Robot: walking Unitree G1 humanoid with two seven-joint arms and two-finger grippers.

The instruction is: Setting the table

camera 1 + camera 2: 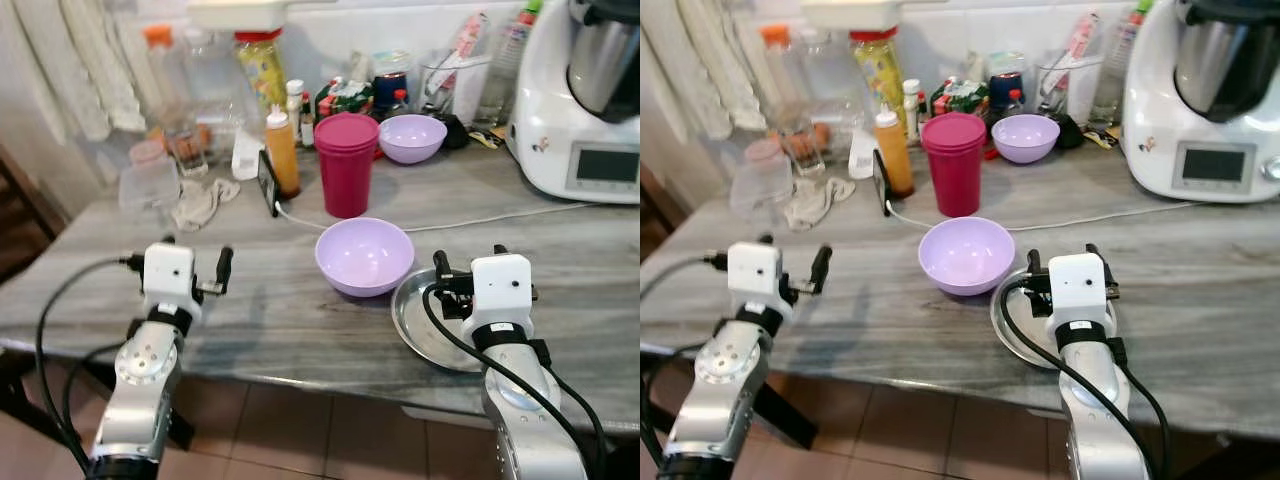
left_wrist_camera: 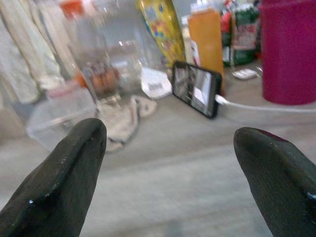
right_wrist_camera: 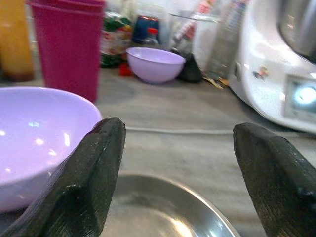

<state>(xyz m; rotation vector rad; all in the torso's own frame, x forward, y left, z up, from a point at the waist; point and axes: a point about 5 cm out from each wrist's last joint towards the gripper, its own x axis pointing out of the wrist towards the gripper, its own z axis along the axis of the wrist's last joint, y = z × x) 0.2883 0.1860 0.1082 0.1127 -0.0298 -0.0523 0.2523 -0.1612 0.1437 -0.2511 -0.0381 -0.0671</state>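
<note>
Tabletop (image 1: 300,320) of grey streaked stone, things crowded toward its back edge. My right hand (image 1: 468,262) hangs over the round shiny metal plate (image 1: 415,335) near the front edge, right of centre, fingers (image 3: 94,168) spread wide with nothing between them. Lilac plastic bowl (image 1: 364,255) sits just beside the plate's left rim, at the middle of the tabletop; I cannot tell whether they touch. Behind the bowl stands a magenta plastic tumbler (image 1: 346,163), and further back a second lilac bowl (image 1: 412,137). White kitchen machine with a steel jug (image 1: 585,100) fills the back right corner. My left hand (image 1: 196,256) hovers over bare stone near the front left edge, fingers (image 2: 59,182) also apart and empty. Ahead of it, a black phone (image 2: 196,88) leans propped up with a white cable attached, next to an orange squeeze bottle (image 1: 282,150) and a crumpled beige cloth (image 1: 198,200).
</note>
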